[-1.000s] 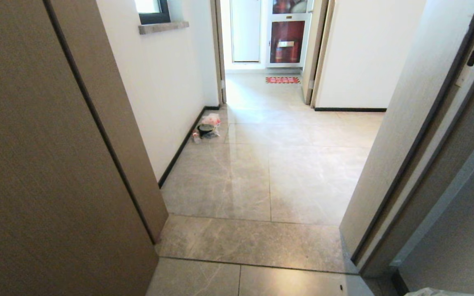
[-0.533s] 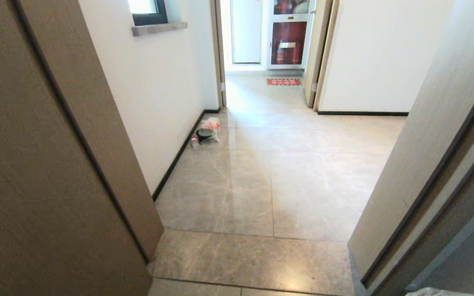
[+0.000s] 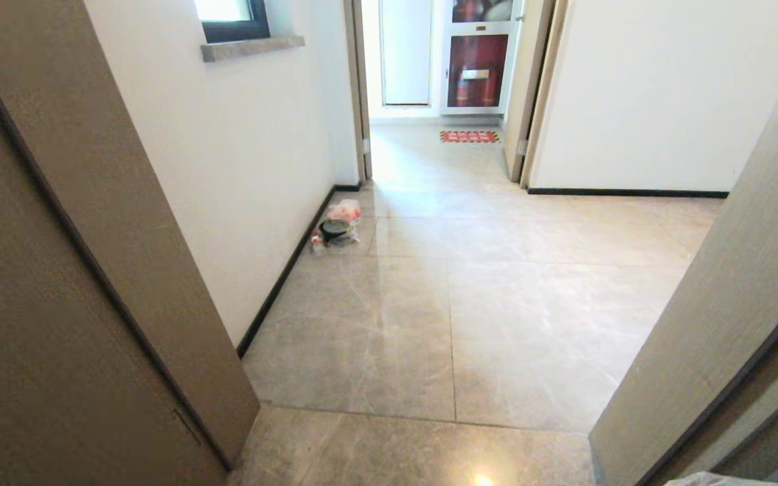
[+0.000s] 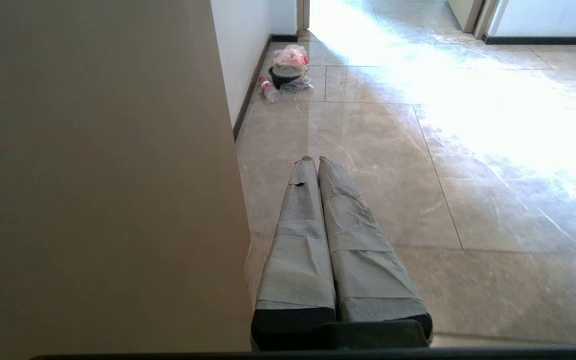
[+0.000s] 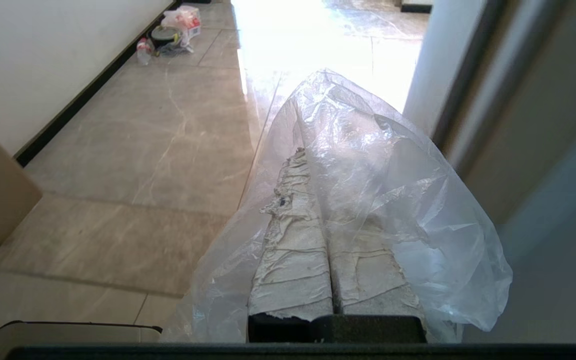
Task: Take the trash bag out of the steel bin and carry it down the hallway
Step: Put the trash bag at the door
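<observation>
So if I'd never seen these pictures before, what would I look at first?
Probably the crinkly clear trash bag, draped over the right claw, which is shut on it. Next, the little heap of rubbish on the shiny hallway floor, against the left wall. Far off, a red mat lies beyond a doorway.

The left gripper [image 4: 314, 160] had two long, tapering fingers wrapped in wrinkled grey tape, with a black base at 6 o'clock. One finger [image 4: 298, 210] had a small dark tear. The right gripper [image 5: 300, 152] had similar fingers, with more frayed, whitish tape [image 5: 293, 260].
</observation>
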You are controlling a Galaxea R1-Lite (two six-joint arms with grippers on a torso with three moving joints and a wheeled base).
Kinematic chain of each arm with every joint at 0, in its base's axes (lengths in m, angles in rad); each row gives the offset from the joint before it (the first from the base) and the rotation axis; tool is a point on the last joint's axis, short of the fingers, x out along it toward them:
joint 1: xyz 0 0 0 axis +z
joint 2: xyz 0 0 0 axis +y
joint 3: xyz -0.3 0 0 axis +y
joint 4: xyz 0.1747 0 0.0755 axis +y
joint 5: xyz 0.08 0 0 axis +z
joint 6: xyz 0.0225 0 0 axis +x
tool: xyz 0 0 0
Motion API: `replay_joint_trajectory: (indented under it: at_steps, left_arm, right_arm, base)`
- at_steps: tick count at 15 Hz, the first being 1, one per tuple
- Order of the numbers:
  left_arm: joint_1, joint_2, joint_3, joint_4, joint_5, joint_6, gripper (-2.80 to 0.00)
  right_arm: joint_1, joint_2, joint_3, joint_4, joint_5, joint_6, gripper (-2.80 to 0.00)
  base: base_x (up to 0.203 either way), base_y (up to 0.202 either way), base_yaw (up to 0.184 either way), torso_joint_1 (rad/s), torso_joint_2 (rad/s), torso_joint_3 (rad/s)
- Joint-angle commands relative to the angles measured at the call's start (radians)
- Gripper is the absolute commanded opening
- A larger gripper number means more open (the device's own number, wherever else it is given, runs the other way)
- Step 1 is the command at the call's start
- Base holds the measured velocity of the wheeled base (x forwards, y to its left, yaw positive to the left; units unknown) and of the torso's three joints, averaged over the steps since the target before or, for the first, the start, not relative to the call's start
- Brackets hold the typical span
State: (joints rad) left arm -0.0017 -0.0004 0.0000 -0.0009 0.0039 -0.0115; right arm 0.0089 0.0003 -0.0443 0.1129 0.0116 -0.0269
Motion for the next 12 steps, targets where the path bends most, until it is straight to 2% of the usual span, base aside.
replay_joint_trajectory:
  at_steps: [1,12]
  left_arm:
    - [0.000,0.000,0.002,-0.001,0.001,-0.001,-2.80]
    - [0.000,0.000,0.002,-0.001,0.001,-0.001,-2.80]
  right_arm:
    - [0.000,0.001,0.000,0.001,0.001,-0.001,-2.80]
    - [0.000,0.001,0.000,0.001,0.001,-0.001,-2.80]
  base:
    - [0.190,0.000,0.001,0.005,0.00,0.003]
    - [0.193,0.000,0.001,0.003,0.00,0.001]
